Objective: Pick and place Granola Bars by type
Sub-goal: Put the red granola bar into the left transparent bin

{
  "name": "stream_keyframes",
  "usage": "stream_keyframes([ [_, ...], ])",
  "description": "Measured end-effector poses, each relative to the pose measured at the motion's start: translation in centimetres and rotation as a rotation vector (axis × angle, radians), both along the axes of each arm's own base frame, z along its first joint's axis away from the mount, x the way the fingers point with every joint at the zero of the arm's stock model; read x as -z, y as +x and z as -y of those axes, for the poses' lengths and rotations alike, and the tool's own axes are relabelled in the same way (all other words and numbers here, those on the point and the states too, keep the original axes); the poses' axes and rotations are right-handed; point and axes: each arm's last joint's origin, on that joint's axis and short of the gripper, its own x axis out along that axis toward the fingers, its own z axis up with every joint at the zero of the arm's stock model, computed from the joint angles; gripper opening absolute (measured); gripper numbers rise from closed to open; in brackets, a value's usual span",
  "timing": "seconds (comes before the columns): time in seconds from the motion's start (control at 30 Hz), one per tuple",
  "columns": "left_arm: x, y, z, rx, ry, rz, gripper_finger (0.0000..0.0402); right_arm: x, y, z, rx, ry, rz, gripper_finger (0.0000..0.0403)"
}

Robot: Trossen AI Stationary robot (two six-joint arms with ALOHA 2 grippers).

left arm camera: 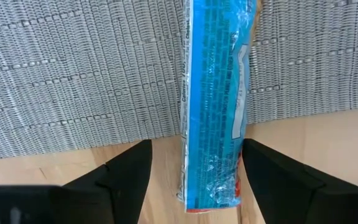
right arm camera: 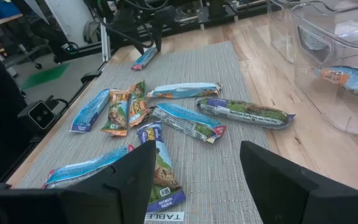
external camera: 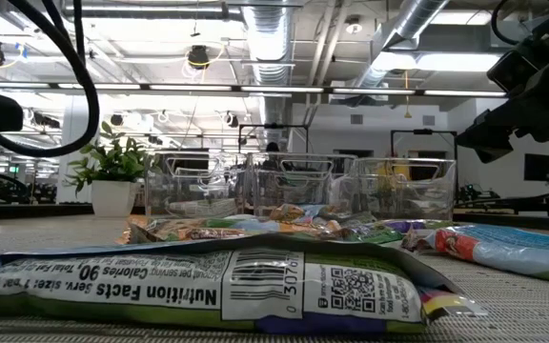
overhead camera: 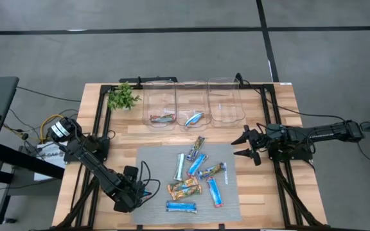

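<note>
Left gripper point(overhead camera: 148, 197), fingers spread, straddles the bright blue foil-wrapped bar point(left arm camera: 215, 106) at the grey woven mat's point(overhead camera: 153, 167) edge, evidently lining up a pick, while the right gripper point(overhead camera: 244, 146) waits spread beside the mat.

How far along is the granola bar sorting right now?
Done: one bar each in the left bin and middle bin. In hand: nothing yet; the open left gripper straddles a blue bar. Left: about nine bars on the mat; right bin empty.
</note>
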Motion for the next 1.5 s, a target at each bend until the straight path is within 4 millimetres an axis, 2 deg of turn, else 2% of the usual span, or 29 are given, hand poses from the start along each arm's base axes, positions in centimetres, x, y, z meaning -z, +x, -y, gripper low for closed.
stream_keyframes([
  [0.23, 0.0, 0.0, 0.0, 0.0, 0.001, 0.001, 0.0234, 0.0, 0.0, 0.0, 0.0, 0.0, 0.0, 0.0226],
  [0.53, 0.0, 0.0, 0.0, 0.0, 0.001, 0.002, 0.0158, 0.0, 0.0, 0.0, 0.0, 0.0, 0.0, 0.0226],
  [1.03, 0.0, 0.0, 0.0, 0.0, 0.001, 0.002, 0.0066, 0.0, 0.0, 0.0, 0.0, 0.0, 0.0, 0.0226],
  [1.33, -0.2, 0.2, 0.2, 0.002, -0.03, 0.023, 0.0053, 0.0, 0.0, 0.0, 0.0, 0.0, 0.0, 0.0226],
  [1.5, -1.5, 0.8, 0.3, -0.013, -0.119, 0.11, 0.0052, 0.0, 0.0, 0.0, 0.0, 0.0, 0.001, 0.0226],
])
